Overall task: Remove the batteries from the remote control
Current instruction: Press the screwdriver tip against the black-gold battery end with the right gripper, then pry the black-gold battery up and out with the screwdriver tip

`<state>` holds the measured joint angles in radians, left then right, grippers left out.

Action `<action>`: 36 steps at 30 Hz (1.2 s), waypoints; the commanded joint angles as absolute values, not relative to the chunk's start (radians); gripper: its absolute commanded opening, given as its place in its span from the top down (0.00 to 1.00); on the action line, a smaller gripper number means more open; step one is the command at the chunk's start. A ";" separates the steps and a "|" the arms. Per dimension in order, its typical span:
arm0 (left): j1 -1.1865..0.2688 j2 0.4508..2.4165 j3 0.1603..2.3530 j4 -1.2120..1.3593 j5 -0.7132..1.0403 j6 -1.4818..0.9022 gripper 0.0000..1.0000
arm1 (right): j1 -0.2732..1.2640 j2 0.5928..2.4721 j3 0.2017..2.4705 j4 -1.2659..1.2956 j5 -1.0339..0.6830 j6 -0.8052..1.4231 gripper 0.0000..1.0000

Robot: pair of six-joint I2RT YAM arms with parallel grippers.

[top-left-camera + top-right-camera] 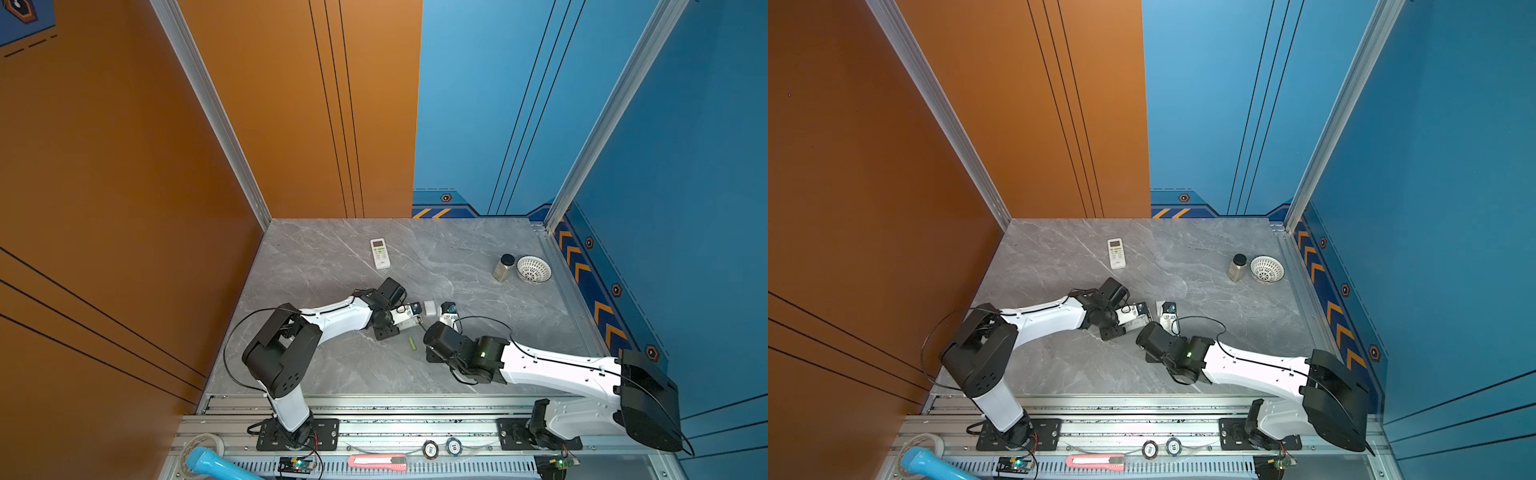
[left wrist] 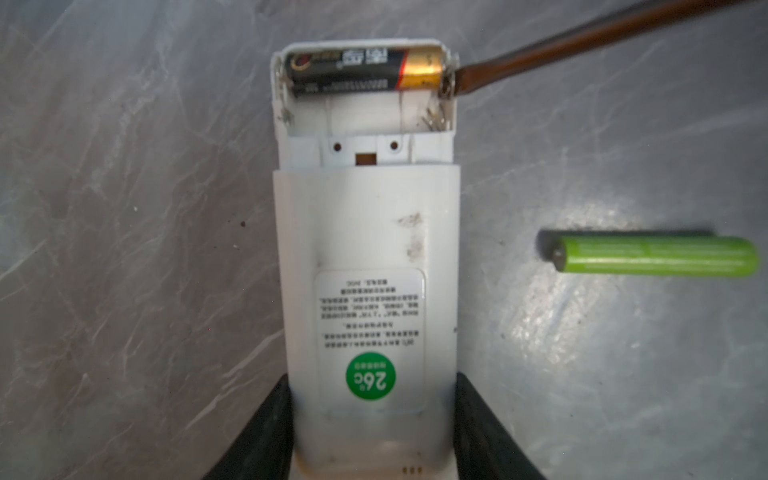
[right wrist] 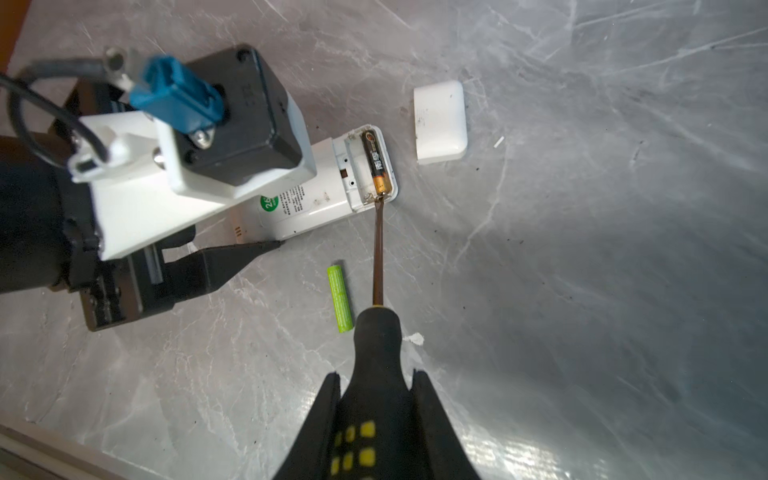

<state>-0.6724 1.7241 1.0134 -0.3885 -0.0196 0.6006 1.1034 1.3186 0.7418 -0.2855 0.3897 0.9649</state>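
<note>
Low in the centre of a top view, the left gripper (image 2: pixel 372 380) clamped the remote control (image 1: pixel 409 321). Its black, gold-ended battery (image 2: pixel 361 68) sat inside, and the lime green battery (image 1: pixel 412 343) lay loose just below. The right gripper (image 3: pixel 376 374) clenched a screwdriver (image 3: pixel 378 257), its tip at the gold end. The seated battery looked light, rigid and slick, so it was probably best levered out there.

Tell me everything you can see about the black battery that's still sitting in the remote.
The black battery is a slim cylinder in a glossy black wrap with pale print, a thin red-orange band and a gold end. It lies flat across the open compartment of the remote, in the slot nearest the remote's end; the slot beside it is empty. The tip of a screwdriver sits right at its gold end, by the metal contact.
</note>
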 commanded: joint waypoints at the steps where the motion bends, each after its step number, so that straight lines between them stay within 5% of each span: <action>1: -0.693 1.721 1.023 -0.488 0.178 0.640 0.83 | 1.129 1.329 0.688 -0.119 0.488 0.948 1.00; 19: -0.677 1.759 1.075 -0.505 0.140 0.608 0.82 | 1.200 1.225 0.637 -0.078 0.690 0.895 1.00; 32: -0.670 1.762 1.075 -0.502 0.091 0.598 0.80 | 1.192 1.164 0.617 -0.190 0.712 0.967 1.00; 36: -0.670 1.753 1.078 -0.495 0.058 0.604 0.79 | 1.137 1.127 0.612 -0.227 0.594 1.010 1.00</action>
